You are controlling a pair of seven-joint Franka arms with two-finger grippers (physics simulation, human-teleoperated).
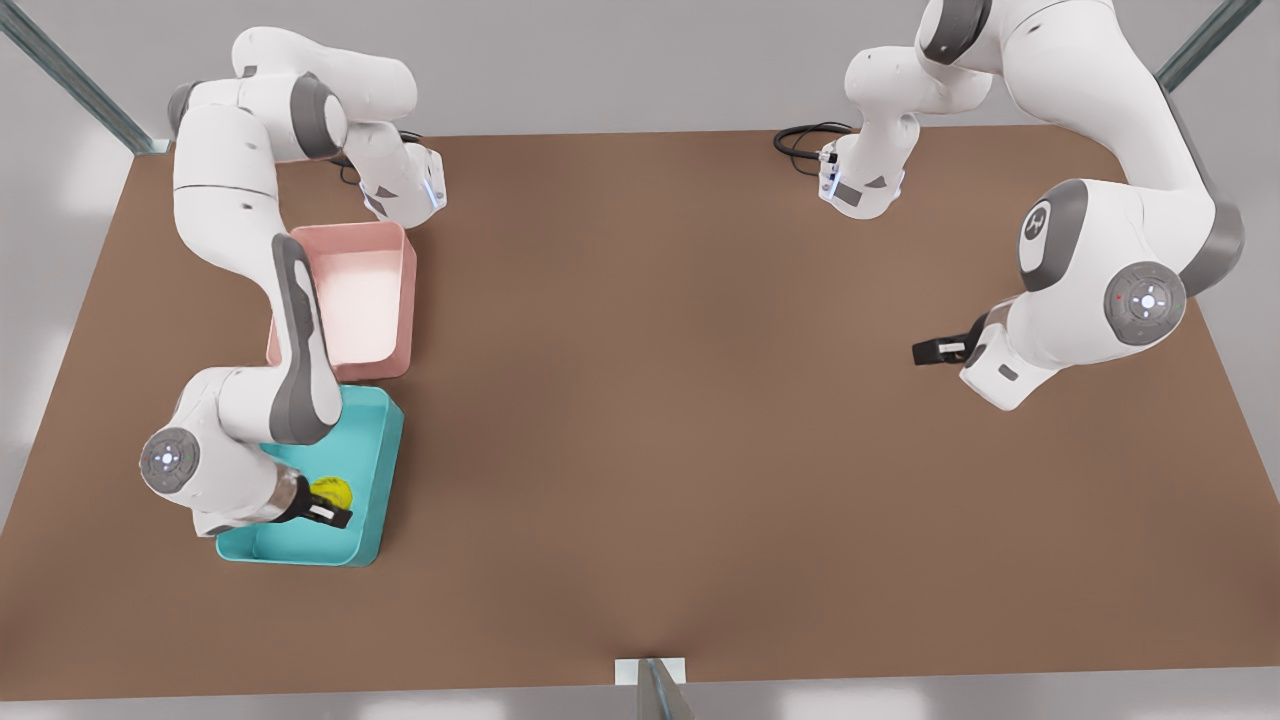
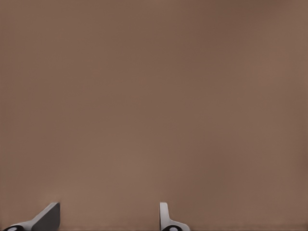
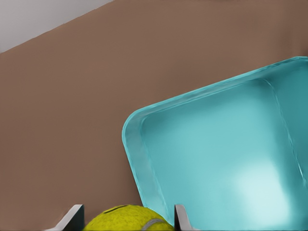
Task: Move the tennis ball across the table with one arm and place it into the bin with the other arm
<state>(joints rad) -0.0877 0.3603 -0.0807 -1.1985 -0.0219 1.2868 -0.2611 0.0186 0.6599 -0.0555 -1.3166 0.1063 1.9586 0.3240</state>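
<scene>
1. The right gripper [image 1: 332, 513] hangs over the teal bin [image 1: 385, 470] at the front view's left, with the tennis ball [image 1: 331, 491] clamped between its fingers. In the right wrist view the ball [image 3: 129, 219] sits between the two fingertips [image 3: 72, 219], with the bin's floor and rounded corner [image 3: 132, 132] beyond it.

2. The step in hand looks like the release into the bin. To do it well, the arm should bring the ball over the middle of the bin's floor, away from the wall, and low enough that it does not bounce out when let go.

3. The fingers should then part smoothly and fully, so that neither pad drags the fuzzy ball sideways. A lift straight up afterwards would keep the gripper off the rim.

4. The pink tray [image 1: 400, 290] stands just beside the bin, so any sideways drift towards it is best avoided.

5. The left gripper [image 1: 938, 349] waits above bare table [image 1: 640, 400] at the front view's right, well apart from the bin. Its fingers [image 2: 48, 216] stand apart with nothing between them and touch nothing.

6. The right gripper's jaws are only as far apart as the ball is wide, and they appear to touch nothing else.
</scene>
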